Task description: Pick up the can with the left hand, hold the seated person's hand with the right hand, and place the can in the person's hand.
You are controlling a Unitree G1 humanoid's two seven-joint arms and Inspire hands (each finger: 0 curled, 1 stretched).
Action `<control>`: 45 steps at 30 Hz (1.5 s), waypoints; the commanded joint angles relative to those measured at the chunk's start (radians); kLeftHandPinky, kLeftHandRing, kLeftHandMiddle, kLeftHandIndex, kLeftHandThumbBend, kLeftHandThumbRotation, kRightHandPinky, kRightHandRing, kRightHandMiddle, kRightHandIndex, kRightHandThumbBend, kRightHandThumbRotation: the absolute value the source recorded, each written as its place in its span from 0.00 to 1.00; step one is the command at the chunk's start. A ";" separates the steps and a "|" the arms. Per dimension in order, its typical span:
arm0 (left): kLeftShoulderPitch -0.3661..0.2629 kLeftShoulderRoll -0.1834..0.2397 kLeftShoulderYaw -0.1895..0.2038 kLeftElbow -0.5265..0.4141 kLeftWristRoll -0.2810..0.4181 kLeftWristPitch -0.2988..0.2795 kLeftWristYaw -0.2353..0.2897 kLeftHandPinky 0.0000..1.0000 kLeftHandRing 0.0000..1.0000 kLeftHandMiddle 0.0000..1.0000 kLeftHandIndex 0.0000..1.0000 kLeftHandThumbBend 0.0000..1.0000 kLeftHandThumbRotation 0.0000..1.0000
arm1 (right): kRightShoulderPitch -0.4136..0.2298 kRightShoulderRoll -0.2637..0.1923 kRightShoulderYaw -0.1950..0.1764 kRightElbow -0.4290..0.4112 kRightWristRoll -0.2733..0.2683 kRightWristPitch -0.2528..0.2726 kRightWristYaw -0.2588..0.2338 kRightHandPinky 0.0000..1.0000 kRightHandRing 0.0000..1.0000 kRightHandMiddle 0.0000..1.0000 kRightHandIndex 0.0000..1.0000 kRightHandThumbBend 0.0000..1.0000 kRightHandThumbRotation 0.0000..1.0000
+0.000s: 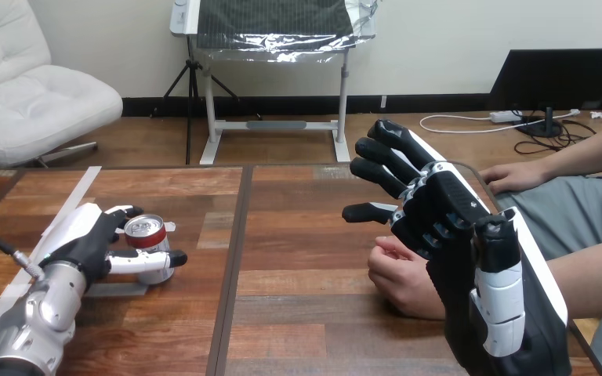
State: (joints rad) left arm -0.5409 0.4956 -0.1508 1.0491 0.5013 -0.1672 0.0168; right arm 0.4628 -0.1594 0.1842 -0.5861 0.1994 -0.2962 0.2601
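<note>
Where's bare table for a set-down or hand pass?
Bare: the table between the can and the person's hand, and the far strip beyond the can. Crowded: left side, left hand round the can; right side, right hand by the person's hand.

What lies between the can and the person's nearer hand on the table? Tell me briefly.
In the head view, only bare table, crossed by its dark seam, separates the can from the person's nearer hand.
</note>
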 commanded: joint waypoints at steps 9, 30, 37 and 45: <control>-0.116 -0.008 -0.017 -0.014 -0.013 0.008 0.009 0.63 0.77 0.80 0.80 0.85 0.44 | -0.036 0.007 -0.008 -0.057 0.006 -0.003 -0.007 0.70 0.87 0.88 0.90 0.73 1.00; -0.118 -0.034 -0.012 -0.007 -0.042 0.006 0.066 0.57 0.68 0.72 0.72 0.79 0.31 | -0.037 0.006 -0.010 -0.057 0.004 -0.002 -0.007 0.70 0.87 0.88 0.90 0.74 1.00; -0.117 -0.044 -0.004 -0.004 -0.053 -0.001 0.089 0.55 0.66 0.70 0.70 0.77 0.26 | -0.036 0.008 -0.009 -0.057 0.005 -0.004 -0.008 0.70 0.87 0.89 0.90 0.73 1.00; -0.119 -0.049 -0.006 -0.004 -0.061 -0.009 0.110 0.51 0.61 0.66 0.66 0.75 0.15 | -0.034 0.008 -0.009 -0.060 0.003 -0.003 -0.010 0.71 0.87 0.89 0.90 0.73 1.00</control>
State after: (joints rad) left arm -0.5852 0.4488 -0.1677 1.0502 0.4574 -0.1620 0.0953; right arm 0.4628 -0.1591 0.1842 -0.5918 0.1975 -0.2931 0.2572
